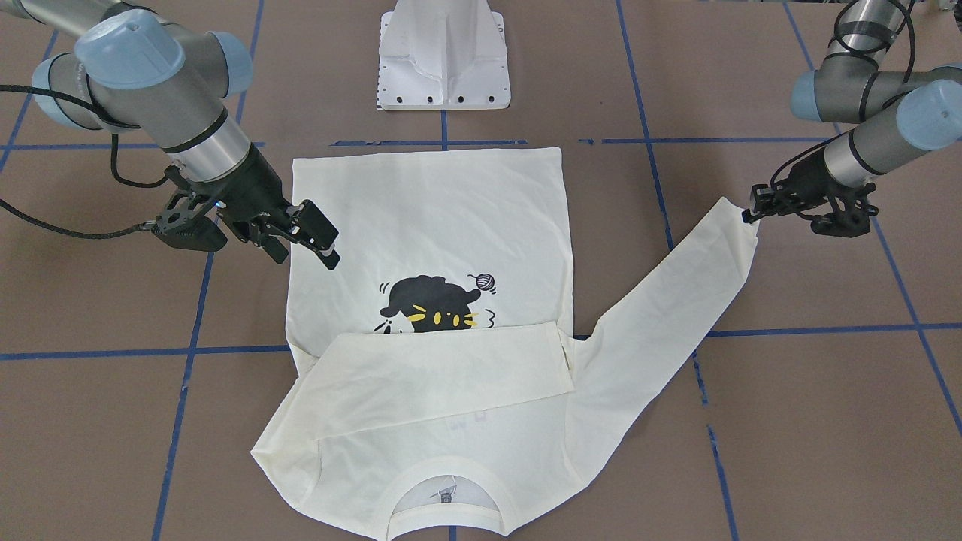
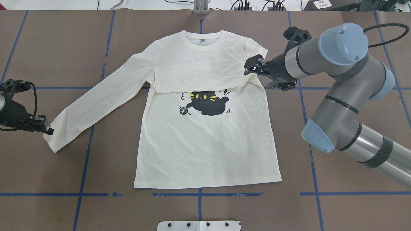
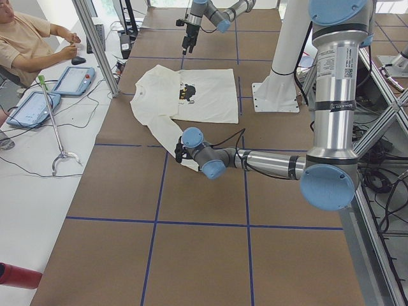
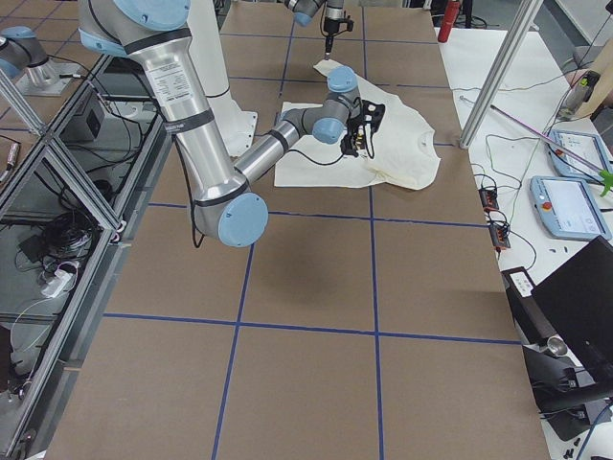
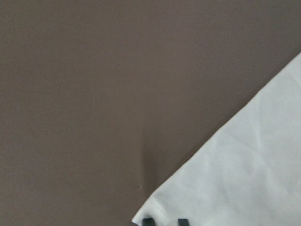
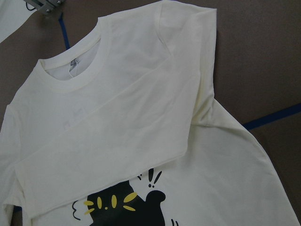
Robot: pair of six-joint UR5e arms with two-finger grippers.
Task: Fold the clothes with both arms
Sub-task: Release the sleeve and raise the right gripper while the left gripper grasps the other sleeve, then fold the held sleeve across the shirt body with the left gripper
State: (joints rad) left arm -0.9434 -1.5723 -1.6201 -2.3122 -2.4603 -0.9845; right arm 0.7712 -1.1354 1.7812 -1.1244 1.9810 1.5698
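Note:
The cream T-shirt (image 2: pixel 208 144) lies flat, print up, with its collar (image 2: pixel 202 37) on the far side from the robot. The black cat print (image 2: pixel 207 102) shows; part of it is hidden under one sleeve (image 2: pixel 199 75) folded across the chest. The other sleeve (image 2: pixel 96 99) stretches out towards my left gripper (image 2: pixel 48 130), which is shut on its cuff corner, low at the table; the left wrist view shows its tips (image 5: pixel 165 221) on the cloth. My right gripper (image 2: pixel 252 65) is open and empty, above the shirt's shoulder edge by the folded sleeve.
The white pedestal base (image 1: pixel 443 68) stands behind the shirt's hem. Blue tape lines (image 2: pixel 83 166) cross the brown table. In the exterior left view an operator (image 3: pixel 25 44) and tablets (image 3: pixel 73 80) sit at a side bench.

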